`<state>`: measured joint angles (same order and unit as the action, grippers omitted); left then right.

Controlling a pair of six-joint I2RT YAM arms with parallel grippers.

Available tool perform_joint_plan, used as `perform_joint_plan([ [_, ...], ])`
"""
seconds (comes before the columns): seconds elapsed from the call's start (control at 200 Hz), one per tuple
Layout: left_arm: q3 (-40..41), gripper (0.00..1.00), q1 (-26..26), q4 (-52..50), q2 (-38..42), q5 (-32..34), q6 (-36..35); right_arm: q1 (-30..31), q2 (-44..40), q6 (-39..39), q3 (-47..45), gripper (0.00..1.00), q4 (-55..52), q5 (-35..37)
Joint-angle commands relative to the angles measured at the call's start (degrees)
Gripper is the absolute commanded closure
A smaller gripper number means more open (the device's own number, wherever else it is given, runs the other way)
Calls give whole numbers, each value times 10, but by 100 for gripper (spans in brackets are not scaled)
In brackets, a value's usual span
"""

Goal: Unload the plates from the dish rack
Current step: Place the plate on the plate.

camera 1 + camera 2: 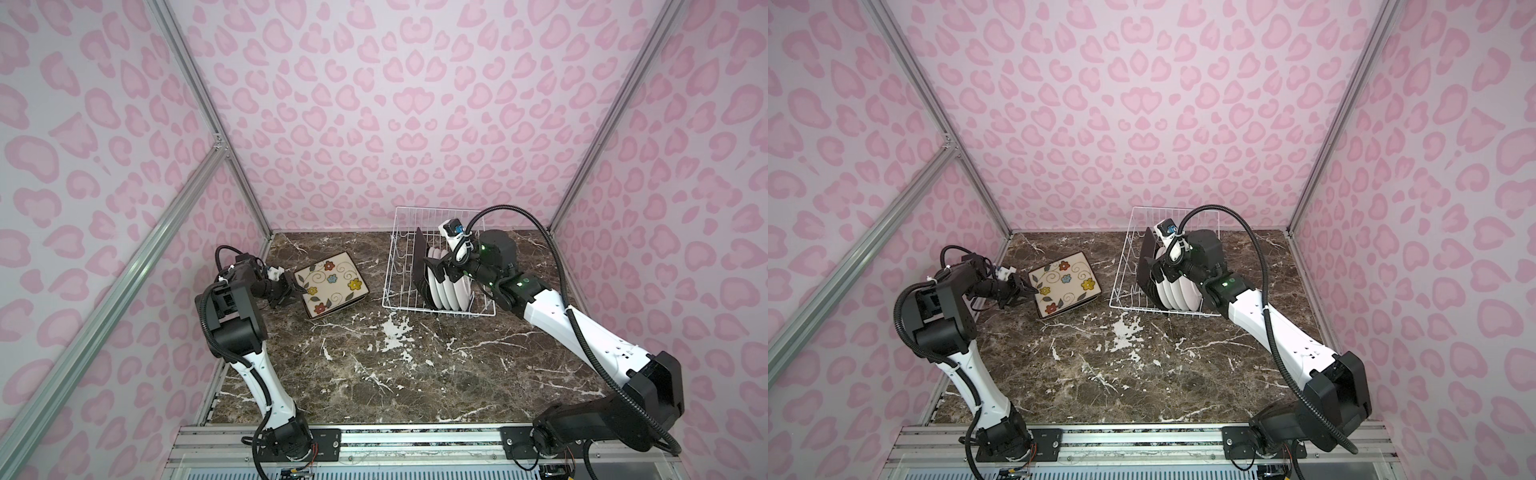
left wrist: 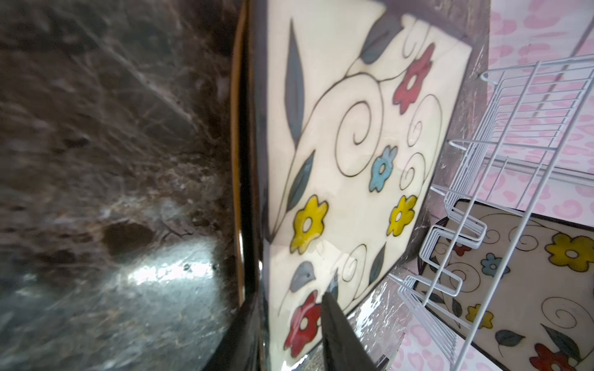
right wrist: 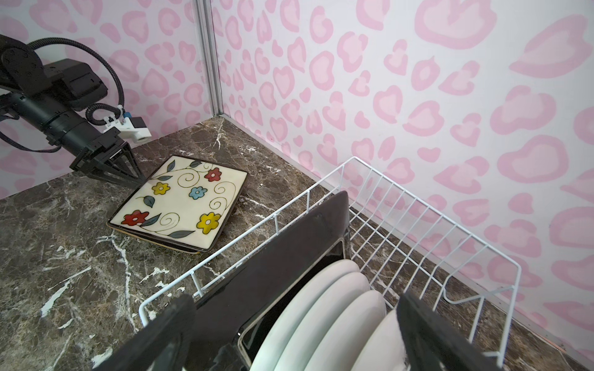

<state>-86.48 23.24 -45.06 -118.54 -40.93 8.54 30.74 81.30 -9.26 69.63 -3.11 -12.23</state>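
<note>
Pink spotted walls, dark marble surface (image 1: 415, 374). On it a flowered square plate (image 1: 330, 284) lay flat, apart from the dish rack (image 1: 395, 266). The left gripper (image 1: 293, 286) straddled its corner; clamped or slack, could not tell. The right gripper (image 3: 294, 300) gaped wide over the racked round plates (image 3: 324, 305) and the upright dark-backed square plate (image 3: 289, 250) — its flowered face showed only in the left wrist view.

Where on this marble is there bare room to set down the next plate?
The wide front stretch of the tabletop, forward of the flowered plate and the dish rack, is bare. The gap between them is narrow; the rack's middle is packed.
</note>
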Motion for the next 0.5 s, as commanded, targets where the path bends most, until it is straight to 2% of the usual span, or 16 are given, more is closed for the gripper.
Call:
perform_joint_plan([
  [0.0,2,58,-1,16,22,2,17,0,6,-3,4,1,-5,0],
  [0.155,6,55,0,37,50,35,51,0,14,-1,11,1,-9,-3],
  [0.27,13,62,-1,66,64,62,87,0,13,3,10,1,-4,-1],
  [0.29,14,68,0,70,65,70,93,0,13,4,9,1,-3,0],
  [0.375,17,76,0,88,69,101,114,0,13,4,9,1,-4,2],
  [0.495,14,97,0,105,63,147,135,0,13,6,9,1,-5,5],
])
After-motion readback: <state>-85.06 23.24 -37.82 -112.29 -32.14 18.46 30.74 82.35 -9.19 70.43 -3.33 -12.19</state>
